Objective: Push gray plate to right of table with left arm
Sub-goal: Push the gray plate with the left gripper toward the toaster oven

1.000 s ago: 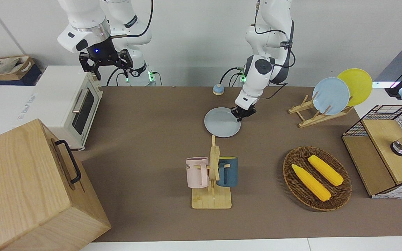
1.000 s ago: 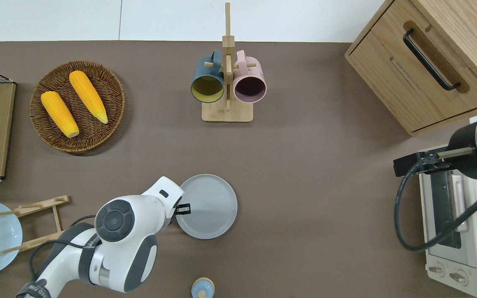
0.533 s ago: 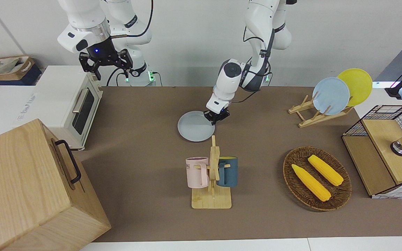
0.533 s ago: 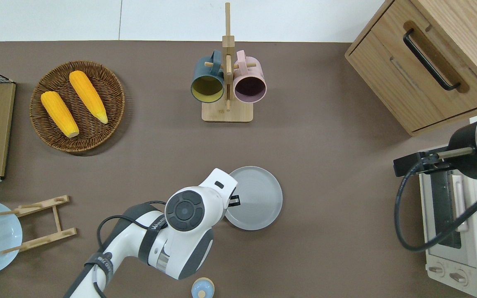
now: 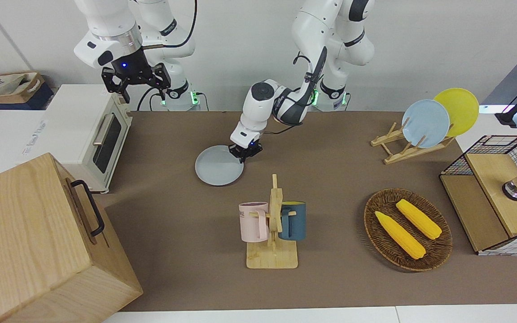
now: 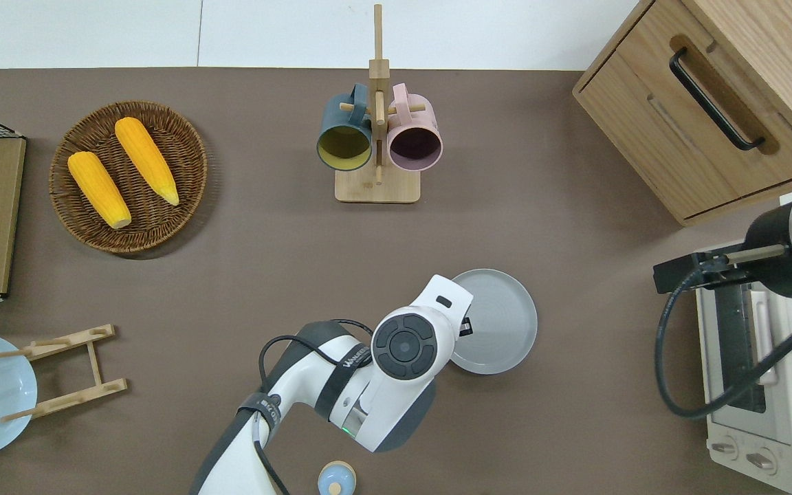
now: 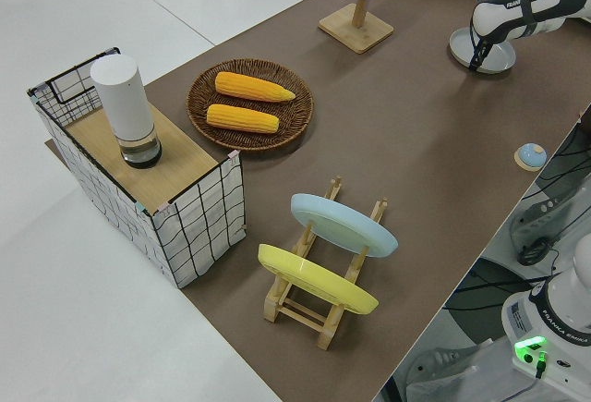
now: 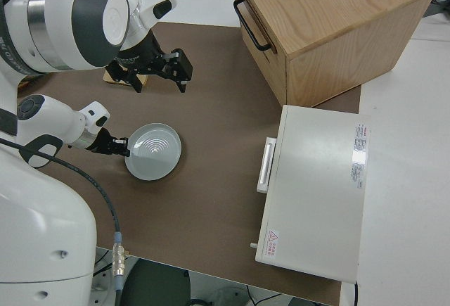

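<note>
The gray plate (image 5: 219, 171) lies flat on the brown table (image 5: 173, 233), between the robots and the mug stand; it also shows in the overhead view (image 6: 499, 323) and the right side view (image 8: 152, 151). My left gripper (image 5: 245, 152) is low at the table, shut, its tip against the plate's rim on the side toward the left arm's end. In the overhead view the arm's wrist hides most of the left gripper (image 6: 465, 326). My right gripper (image 5: 135, 83) is parked and open.
A wooden mug stand (image 5: 273, 233) holds a pink and a blue mug. A white toaster oven (image 5: 92, 134) and a wooden cabinet (image 5: 38, 242) stand at the right arm's end. A corn basket (image 5: 368, 220), a plate rack (image 5: 397, 150) and a wire crate (image 5: 496, 193) stand at the left arm's end.
My left gripper has slid the gray plate along the table toward the right arm's end, from near the middle to beside the mug stand. The right arm has not moved.
</note>
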